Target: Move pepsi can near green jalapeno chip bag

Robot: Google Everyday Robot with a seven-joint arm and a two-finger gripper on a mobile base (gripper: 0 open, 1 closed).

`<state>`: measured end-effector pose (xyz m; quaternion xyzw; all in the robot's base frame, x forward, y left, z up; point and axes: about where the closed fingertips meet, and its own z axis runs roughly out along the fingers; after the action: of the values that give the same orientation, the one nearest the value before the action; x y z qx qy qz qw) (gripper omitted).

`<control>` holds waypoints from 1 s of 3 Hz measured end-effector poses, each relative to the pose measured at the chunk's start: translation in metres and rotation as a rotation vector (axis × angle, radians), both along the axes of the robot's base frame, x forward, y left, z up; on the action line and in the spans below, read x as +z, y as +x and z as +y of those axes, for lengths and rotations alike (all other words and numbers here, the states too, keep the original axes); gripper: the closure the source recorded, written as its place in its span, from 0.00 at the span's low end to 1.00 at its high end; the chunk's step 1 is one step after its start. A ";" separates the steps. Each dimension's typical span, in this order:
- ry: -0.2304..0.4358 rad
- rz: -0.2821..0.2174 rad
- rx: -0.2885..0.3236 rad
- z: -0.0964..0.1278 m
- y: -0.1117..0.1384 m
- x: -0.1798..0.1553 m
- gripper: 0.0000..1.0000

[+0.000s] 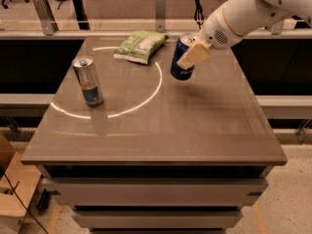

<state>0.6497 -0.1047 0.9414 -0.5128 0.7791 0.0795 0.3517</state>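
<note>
The gripper [188,57] is clamped on the pepsi can [178,66], with one tan finger [194,55] across the can's right side; the other finger is hidden behind it. The can is tilted, top leaning toward the far right corner of the surface [195,135]. It looks to be held just off the surface, though this angle does not show the gap beneath it clearly. It sits in the far half, right of the middle. The bag [140,46] lies near the far edge, left of the can and apart from it. A tall can [88,81] stands well away, toward the left edge.

I judge this to be the carry step: the can is grasped and on its way to the bag, not yet set down. The next move calls for a short shift left toward the bag, stopping beside it without touching it. The can should then be brought upright and lowered until its base sits flat before the gripper lets go. Released while tilted, it could tip.
</note>
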 end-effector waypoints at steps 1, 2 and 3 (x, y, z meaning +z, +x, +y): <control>0.018 0.008 -0.067 0.002 0.038 -0.011 1.00; 0.038 0.005 -0.118 0.004 0.065 -0.020 1.00; 0.068 0.005 -0.140 0.009 0.083 -0.026 1.00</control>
<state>0.7329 -0.0955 0.9155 -0.4446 0.8109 0.0823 0.3716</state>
